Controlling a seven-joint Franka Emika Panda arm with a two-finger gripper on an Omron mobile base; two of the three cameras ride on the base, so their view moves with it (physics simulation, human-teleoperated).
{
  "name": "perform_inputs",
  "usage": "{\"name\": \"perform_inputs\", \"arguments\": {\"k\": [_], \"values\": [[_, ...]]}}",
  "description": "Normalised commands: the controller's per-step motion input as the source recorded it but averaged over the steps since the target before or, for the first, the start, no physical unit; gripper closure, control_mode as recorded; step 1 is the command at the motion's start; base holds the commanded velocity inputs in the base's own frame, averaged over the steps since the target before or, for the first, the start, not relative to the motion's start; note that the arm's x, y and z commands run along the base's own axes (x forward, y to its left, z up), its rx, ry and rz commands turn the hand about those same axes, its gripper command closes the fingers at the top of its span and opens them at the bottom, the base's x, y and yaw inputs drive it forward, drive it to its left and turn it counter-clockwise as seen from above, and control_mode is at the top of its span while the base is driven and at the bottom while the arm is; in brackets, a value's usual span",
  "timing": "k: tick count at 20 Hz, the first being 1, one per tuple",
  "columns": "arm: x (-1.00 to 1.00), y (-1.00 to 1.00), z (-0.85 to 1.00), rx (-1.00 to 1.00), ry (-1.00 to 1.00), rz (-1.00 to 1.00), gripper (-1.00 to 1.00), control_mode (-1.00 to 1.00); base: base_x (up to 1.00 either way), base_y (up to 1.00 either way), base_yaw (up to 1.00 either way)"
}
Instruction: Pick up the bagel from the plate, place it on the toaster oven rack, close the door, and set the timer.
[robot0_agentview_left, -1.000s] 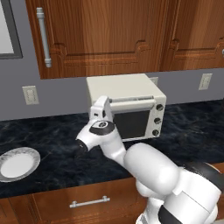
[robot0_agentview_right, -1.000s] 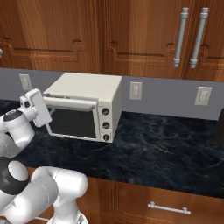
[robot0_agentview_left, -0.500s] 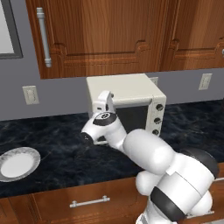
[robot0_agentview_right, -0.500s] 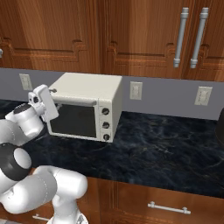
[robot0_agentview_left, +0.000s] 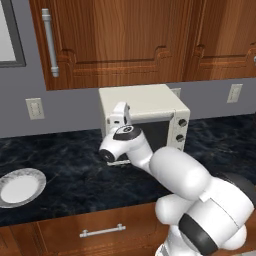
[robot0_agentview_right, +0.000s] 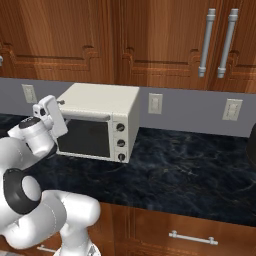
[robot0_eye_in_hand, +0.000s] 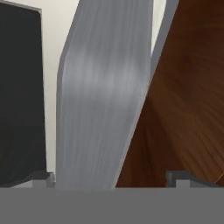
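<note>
Presently, my gripper is raised against the upper left corner of the toaster oven, at the level of its door handle. In the right base view the hand sits just left of the oven's front face, touching or all but touching the end of that handle; I cannot tell which. In the hand view a broad brushed-grey bar, which reads as the handle seen at close range, runs up between my two fingertips, with dark glass to one side and brown cabinet wood to the other. My fingers stand spread wide to either side of the bar and are not pressed onto it; nothing is held.

The door is shut flat against the oven front, its dark glass panel upright, so the rack behind it is hidden. Three round knobs sit in a column at the oven's right front.

The plate, white with a grey patterned rim, lies on the dark marbled worktop near the left edge of the left base view, well apart from my gripper and lower than it. I can make out no bagel on it at this size.
</note>
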Motion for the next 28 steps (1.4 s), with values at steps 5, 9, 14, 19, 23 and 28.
{"name": "perform_inputs", "arguments": {"k": [5,9,14,19,23,28], "values": [[0.13,-0.02,0.00,0.02,0.00,0.00,-1.00,-1.00,0.00,0.00,0.00],[-0.02,-0.01,0.00,0.06,0.00,-0.01,-1.00,-1.00,0.00,0.00,0.00],[-0.20,-0.04,0.00,0.01,0.07,-0.02,-1.00,-1.00,0.00,0.00,0.00],[-0.03,-0.15,0.00,0.01,0.11,0.00,-1.00,-1.00,0.00,0.00,0.00],[0.00,-0.20,0.02,0.06,0.10,0.00,-1.00,-1.00,0.00,0.00,0.00],[-0.19,-0.24,0.09,0.12,0.09,0.00,-1.00,-1.00,0.00,0.00,0.00]]}}
